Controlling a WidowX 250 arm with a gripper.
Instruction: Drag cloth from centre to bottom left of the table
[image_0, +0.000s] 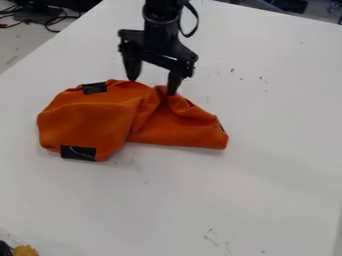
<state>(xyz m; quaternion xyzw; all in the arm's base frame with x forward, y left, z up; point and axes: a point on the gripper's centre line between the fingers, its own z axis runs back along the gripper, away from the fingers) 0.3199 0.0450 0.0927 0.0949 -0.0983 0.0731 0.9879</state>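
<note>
Orange cloth (87, 122) lies crumpled on the white table (267, 165), left of centre in the camera view and in the upper half. Not at the bottom left. It's folded into two lobes: a fat, rounded one on the left, and a flatter one on the right that tapers to a blunt corner. Between them the fabric is bunched into creases, with the tightest gathering up at the top edge under the gripper (152, 86).

Three dark bits on the cloth: black patch (94, 88) at the upper left edge, second black patch (78, 152) at the lower left with a thin pale line across it, plus a narrow dark strip (220, 125) along the right edge.

Arm comes in from the top edge, gripper hanging down over the cloth. Jaws are spread, clear gap between the two sides. Right-hand tip in view is down in the folds, left-hand tip is at the cloth's top edge. Can't tell how firmly either one presses. Black cable loop (195, 22) hangs beside the wrist.

Rest: small dark scuffs (211, 237) on the table near the bottom, few more right of the gripper. Yellow object (25, 250) cut off at the bottom left corner, black thing (4, 248) just beside it. Dark cables (50, 22) beyond the table, top left
</note>
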